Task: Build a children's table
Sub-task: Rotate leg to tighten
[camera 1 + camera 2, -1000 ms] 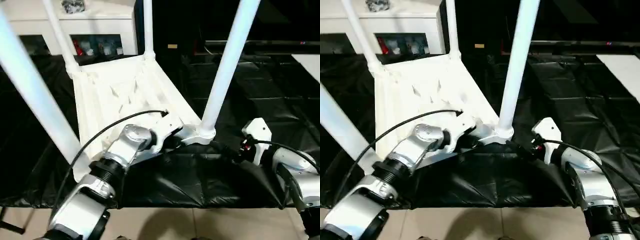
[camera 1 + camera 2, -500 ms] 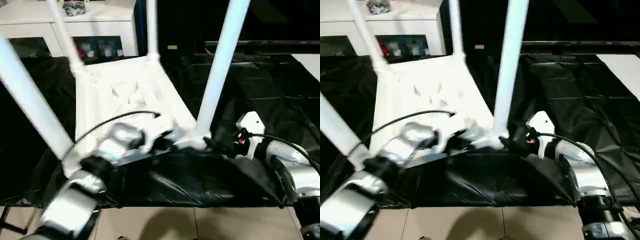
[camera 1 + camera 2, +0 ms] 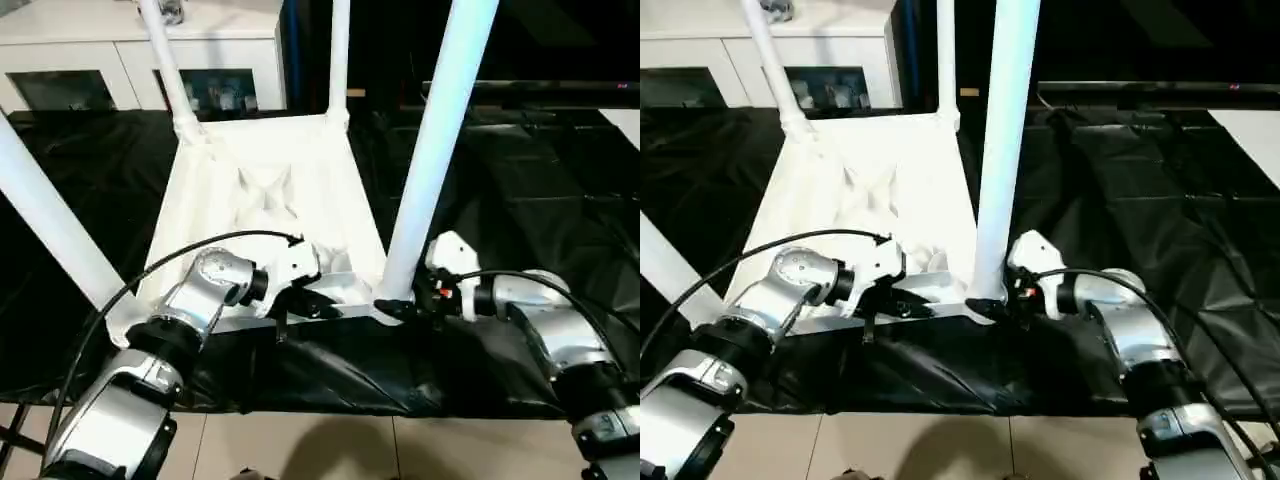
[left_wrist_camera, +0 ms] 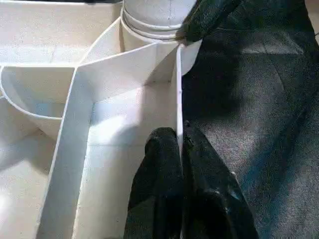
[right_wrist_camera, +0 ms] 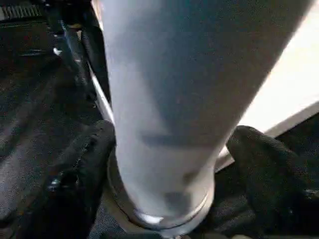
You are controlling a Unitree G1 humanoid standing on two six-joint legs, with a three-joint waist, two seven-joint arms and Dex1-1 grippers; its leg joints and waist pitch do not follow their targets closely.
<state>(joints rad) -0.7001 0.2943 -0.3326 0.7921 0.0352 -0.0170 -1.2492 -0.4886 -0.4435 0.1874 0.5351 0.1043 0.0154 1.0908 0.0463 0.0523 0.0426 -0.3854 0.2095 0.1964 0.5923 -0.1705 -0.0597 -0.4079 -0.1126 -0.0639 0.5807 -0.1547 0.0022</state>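
The right gripper (image 5: 162, 164) has closed in (a second ago it stood aside), fingers now spread around the near leg (image 3: 430, 160); the left gripper (image 4: 180, 149) stays clamped on the tabletop (image 3: 270, 200) rim.

Black sheet (image 3: 500, 170): crinkled, glossy, spread over the whole work surface, its near edge hanging over the front; folds and creases run across the right half.

White cabinet (image 3: 120, 40): at the far left behind the sheet, with a flat white top and dark glass doors (image 3: 215, 88). Small items, red and pale, show dimly behind the glass; too small to identify.

Dark object (image 3: 170, 10): on the cabinet top, cut by the upper edge; cannot tell what it is.

Tiled floor (image 3: 330, 450): pale beige, visible below the sheet's front edge.

White surface (image 3: 625, 120): a pale corner at the far right, beside the sheet.
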